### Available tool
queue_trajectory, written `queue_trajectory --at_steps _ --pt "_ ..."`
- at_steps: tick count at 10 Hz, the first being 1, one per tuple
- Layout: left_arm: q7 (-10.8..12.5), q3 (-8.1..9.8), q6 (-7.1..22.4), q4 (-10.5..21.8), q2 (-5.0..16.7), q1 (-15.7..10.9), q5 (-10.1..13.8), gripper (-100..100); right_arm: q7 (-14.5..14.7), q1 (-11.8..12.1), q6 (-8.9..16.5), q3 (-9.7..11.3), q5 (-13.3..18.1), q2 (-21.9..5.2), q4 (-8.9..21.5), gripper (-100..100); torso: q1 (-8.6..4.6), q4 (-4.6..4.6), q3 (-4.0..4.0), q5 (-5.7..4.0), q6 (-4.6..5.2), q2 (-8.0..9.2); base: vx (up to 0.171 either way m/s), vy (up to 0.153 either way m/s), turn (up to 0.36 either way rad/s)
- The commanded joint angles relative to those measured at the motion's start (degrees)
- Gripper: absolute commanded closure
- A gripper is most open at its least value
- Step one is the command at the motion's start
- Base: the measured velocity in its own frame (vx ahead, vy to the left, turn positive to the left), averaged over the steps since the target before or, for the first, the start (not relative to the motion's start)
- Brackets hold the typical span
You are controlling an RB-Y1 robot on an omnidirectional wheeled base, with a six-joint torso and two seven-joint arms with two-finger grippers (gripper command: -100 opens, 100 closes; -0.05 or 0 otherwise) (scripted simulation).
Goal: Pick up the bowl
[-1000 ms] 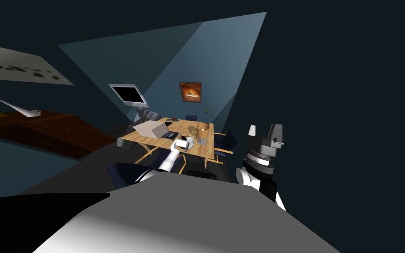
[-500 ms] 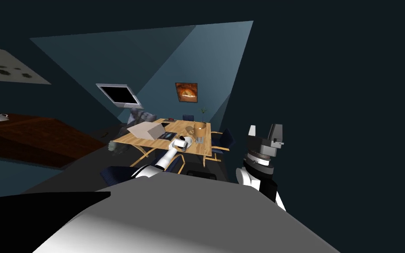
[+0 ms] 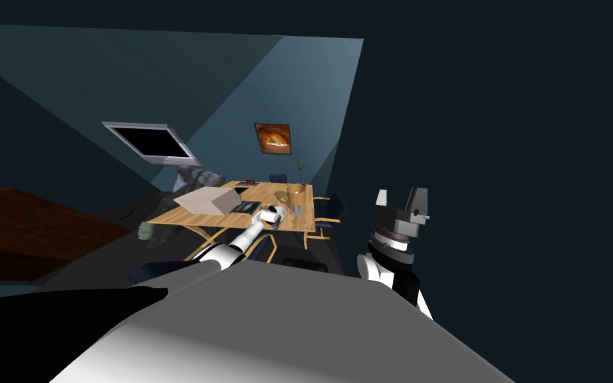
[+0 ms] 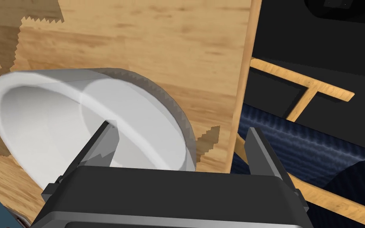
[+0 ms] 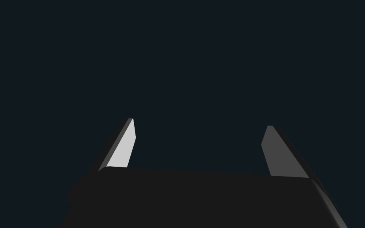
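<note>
Bowl [image 4: 59, 118], white, at the bench [image 4: 158, 39] edge, its near wall between the spread fingers of my left hand [image 4: 180, 127]; closing off-centre may, I judge, nudge it over that edge; right hand [image 5: 199, 126] spread, idle.

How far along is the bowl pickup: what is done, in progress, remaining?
Done: the left gripper is at the white bowl, near the edge of the wooden table. In hand: its open fingers straddle the bowl's wall, one inside. Left: shut, then lift; the bowl sits on the table. The right gripper is open, aside.
</note>
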State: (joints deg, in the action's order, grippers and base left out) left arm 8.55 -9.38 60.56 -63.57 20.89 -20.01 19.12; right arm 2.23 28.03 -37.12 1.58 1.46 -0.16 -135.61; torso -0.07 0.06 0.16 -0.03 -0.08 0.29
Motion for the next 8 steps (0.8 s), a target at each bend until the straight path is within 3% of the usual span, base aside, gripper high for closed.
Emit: queue_trajectory --at_steps 1,2,3,4,5,6,7,8 --pt "0.2 -0.33 -0.6 2.6 0.9 -0.5 1.8 -100 0.0 0.0 0.0 0.0 0.0 0.0 0.0 0 0.00 0.00 0.00 0.00 0.00 0.00 -0.032 -0.016 0.012" --pt "1.8 -2.94 -3.4 4.5 3.4 -2.1 3.9 -100 0.0 0.0 0.0 0.0 0.0 0.0 0.0 0 0.05 -0.02 -0.05 0.01 -0.02 -0.09 -0.065 -0.032 -0.264" --pt "1.8 -2.94 -3.4 6.8 4.8 -2.1 5.7 -100 0.0 0.0 0.0 0.0 0.0 0.0 0.0 0 -0.01 0.00 -0.02 0.00 0.06 -0.03 -0.062 -0.028 -0.186" --pt "1.8 -2.94 -3.4 7.1 4.8 -2.1 6.3 -100 0.0 0.0 0.0 0.0 0.0 0.0 0.0 0 0.02 0.00 -0.01 0.00 -0.01 -0.02 -0.026 -0.011 0.018" --pt "3.4 -5.54 -6.2 10.5 7.2 -3.7 8.7 -100 0.0 0.0 0.0 0.0 0.0 0.0 0.0 0 0.07 -0.02 -0.06 0.02 -0.02 -0.11 -0.055 -0.038 -0.271" --pt "3.4 -5.54 -6.2 11.7 8.7 -3.7 10.2 -100 0.0 0.0 0.0 0.0 0.0 0.0 0.0 0 -0.02 -0.01 -0.04 0.00 0.05 -0.06 -0.062 -0.028 -0.197" --pt "3.4 -5.54 -6.2 11.7 8.7 -3.7 10.9 -100 0.0 0.0 0.0 0.0 0.0 0.0 0.0 0 0.03 0.00 -0.01 0.00 -0.02 -0.02 -0.031 -0.008 0.022" --pt "5.1 -8.14 -9.0 14.2 11.3 -5.3 13.1 -100 0.0 0.0 0.0 0.0 0.0 0.0 0.0 0 0.09 -0.02 -0.05 0.02 -0.03 -0.09 -0.064 -0.034 -0.234"
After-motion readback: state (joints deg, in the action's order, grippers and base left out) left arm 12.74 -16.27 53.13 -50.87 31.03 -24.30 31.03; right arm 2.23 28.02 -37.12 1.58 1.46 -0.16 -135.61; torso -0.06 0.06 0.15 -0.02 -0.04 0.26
